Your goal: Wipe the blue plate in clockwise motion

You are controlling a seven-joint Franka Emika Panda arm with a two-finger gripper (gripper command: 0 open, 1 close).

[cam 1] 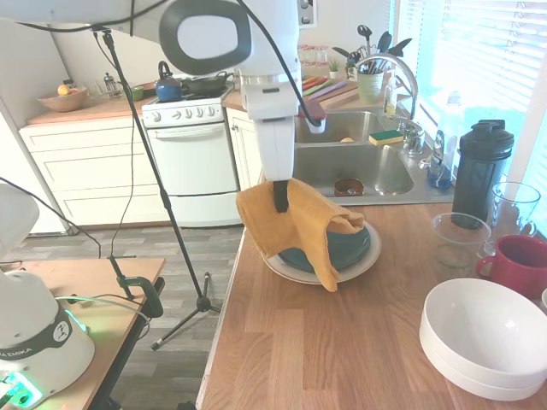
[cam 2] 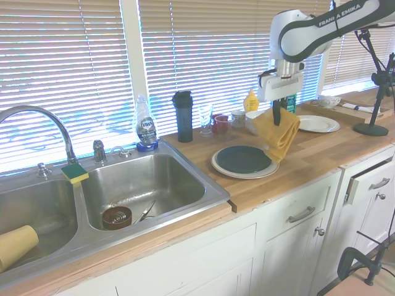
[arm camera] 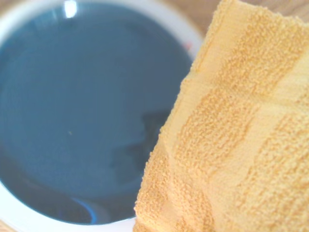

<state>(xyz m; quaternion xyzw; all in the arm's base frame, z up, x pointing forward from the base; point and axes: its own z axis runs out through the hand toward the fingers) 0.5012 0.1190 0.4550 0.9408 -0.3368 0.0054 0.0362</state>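
Holding now: the gripper [cam 1: 280, 198] is clenched on a yellow cloth [cam 1: 304, 226], which hangs down in folds from the fingers.
Cloth position: its lower part drapes over the near rim of the blue plate [cam 2: 242, 159]; from the second exterior view most of the cloth seems to hang above the plate's edge, not flat on it.
Plate position: the blue plate sits on top of a larger cream plate [cam 2: 222, 169], on the wooden desk [cam 1: 342, 342], between the sink [cam 2: 142, 185] and the white bowls [cam 1: 487, 337].
Plate surface: in the wrist view the dark glossy centre is uncovered, the cloth is only at one side.
Step in hand: I judge the wiping is at its start, the cloth is being brought to the plate.
Next move: lower the cloth so it presses on the glaze, then lead it around in a clockwise circle, gently, so the stacked plates do not slide.
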